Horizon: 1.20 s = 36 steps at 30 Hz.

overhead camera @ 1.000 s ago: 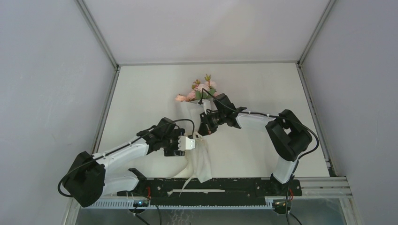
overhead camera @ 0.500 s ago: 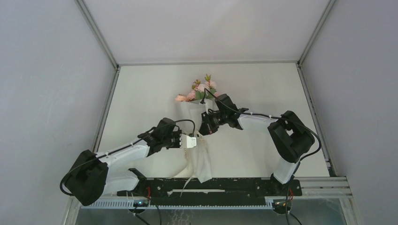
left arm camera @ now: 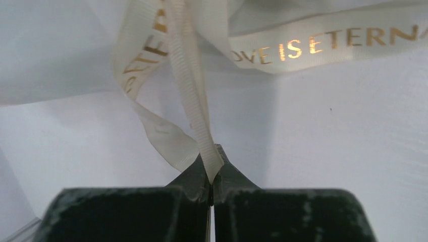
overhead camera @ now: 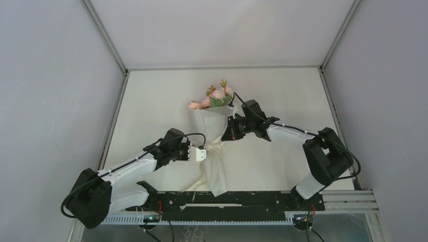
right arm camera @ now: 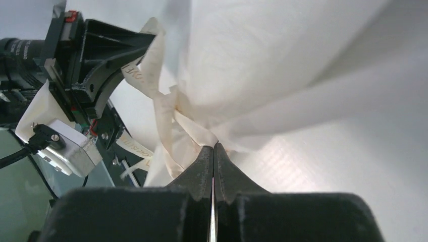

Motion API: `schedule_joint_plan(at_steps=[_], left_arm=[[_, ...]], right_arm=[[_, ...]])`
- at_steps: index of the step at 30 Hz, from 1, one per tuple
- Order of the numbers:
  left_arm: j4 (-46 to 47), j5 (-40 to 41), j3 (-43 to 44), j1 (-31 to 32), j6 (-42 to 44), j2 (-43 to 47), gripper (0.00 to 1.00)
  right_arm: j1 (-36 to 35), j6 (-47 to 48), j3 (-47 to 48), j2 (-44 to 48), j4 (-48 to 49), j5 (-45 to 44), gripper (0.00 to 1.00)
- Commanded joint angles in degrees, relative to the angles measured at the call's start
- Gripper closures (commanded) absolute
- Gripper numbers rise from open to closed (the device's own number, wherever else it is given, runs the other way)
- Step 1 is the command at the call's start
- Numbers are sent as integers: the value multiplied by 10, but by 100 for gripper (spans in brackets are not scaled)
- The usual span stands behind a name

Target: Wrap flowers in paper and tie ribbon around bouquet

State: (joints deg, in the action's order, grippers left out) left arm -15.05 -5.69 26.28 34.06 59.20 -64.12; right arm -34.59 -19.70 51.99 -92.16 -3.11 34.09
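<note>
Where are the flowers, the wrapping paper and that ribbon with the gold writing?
flowers [overhead camera: 218,94]: overhead view, on a pink bloom at the cone's far end.
paper [overhead camera: 209,121]: overhead view, on the wide part of the cone.
ribbon [left arm camera: 323,46]: left wrist view, on the gold-lettered stretch.

The pale table [overhead camera: 161,96] is occupied near its middle by the bouquet [overhead camera: 209,123], laid with its flowers [overhead camera: 217,96] toward the far edge.

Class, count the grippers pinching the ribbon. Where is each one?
2. The left gripper pinches one strand of the ribbon just left of the bouquet, at its narrow waist; the right gripper pinches another strand on its right, nearer the flowers.
</note>
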Motion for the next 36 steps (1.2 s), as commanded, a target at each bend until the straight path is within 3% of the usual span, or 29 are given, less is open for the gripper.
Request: schedule_joint_plan(at_steps=[1,10,23,27,33,36], left_arm=[[-18,13,-20,-5,34,24,100],[-32,49,-51,-34,155,33,100],[-79,13,-21,-108,201,34,100],[-143,-65,45,-101,150,53,100],[-140,-80,66,-30,88,57,100],[-133,-88,63,-18,78,58,100]], right_arm=[[11,-35,-21,37,-22,-55,100],[56,-54,-126,83,-45,-82,100],[124,-78,-201,80,-13,-37,100],[98,-81,-146,105,-1,0,100],[-14,-13,2,123,-22,-27,100],[-28,-9,37,113,-2,-43,100]])
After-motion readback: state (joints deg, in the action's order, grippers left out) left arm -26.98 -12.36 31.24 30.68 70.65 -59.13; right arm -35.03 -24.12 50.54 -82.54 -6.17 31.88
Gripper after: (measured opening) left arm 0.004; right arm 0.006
